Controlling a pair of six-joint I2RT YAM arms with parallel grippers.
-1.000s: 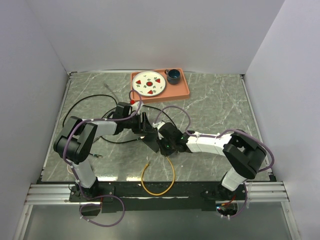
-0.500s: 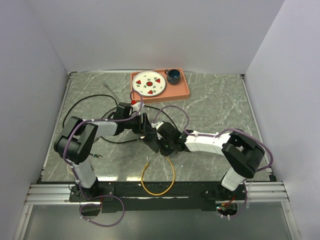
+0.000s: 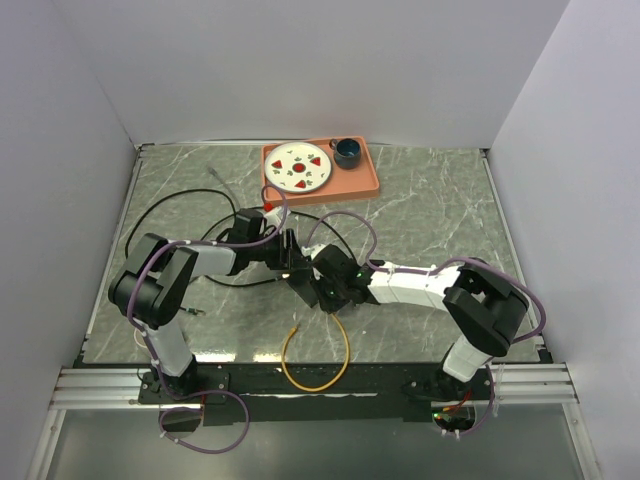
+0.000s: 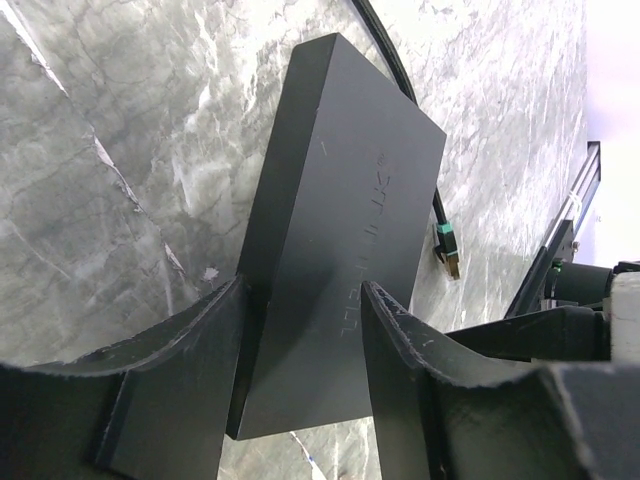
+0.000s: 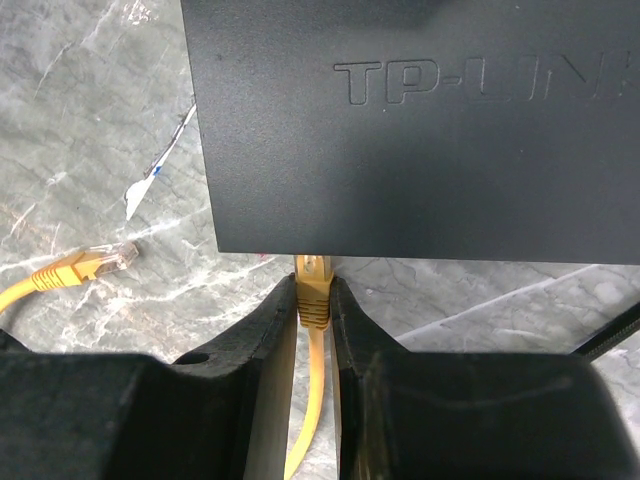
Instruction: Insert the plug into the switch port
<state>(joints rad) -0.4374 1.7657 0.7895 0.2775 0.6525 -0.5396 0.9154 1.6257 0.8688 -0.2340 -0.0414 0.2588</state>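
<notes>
The flat black switch box [image 4: 340, 200] lies at mid-table between both arms. My left gripper [image 4: 302, 288] straddles its near end, one finger against the side edge and the other on the lettered top face. My right gripper [image 5: 313, 285] is shut on the yellow plug [image 5: 315, 300]. The plug's tip sits at the box's [image 5: 420, 150] near long edge and slips under the rim of the top face. The switch port is hidden below that rim, so how far the plug is in cannot be seen. From above, the left gripper [image 3: 287, 262] and right gripper [image 3: 323, 290] face each other across the box.
The yellow cable [image 3: 315, 375] loops toward the near table edge, and its other plug [image 5: 95, 262] lies loose on the marble. A black cable [image 3: 170, 205] with a green-tipped plug [image 4: 447, 250] trails left. An orange tray [image 3: 368, 186] with a plate [image 3: 300, 167] and a cup [image 3: 347, 151] stands at the back.
My right gripper has stayed still with the plug, at the box's edge. The left fingers have narrowed slightly around the box.
</notes>
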